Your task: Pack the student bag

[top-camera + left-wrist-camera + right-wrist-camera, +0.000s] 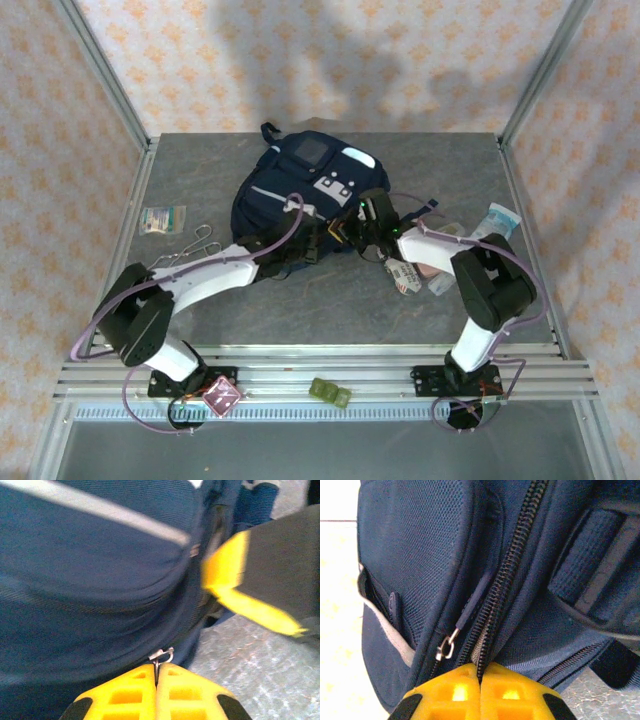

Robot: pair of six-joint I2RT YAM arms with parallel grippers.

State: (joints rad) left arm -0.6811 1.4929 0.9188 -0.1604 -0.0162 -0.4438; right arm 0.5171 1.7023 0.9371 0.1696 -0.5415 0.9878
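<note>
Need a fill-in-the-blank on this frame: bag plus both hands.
The student bag is navy-___ with a white stripe. The left hand is ___ on a metal zipper ring. The right hand grips the bag's zipper, whose teeth are ___.
Missing words: blue; shut; black.

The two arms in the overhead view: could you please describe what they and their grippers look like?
The left arm and right arm each have white links between bulky black joint housings, a black base plate and a thin purple cable looping alongside. The left gripper and right gripper have bright yellow fingers moulded with square recesses, black at the outer corners.
</note>
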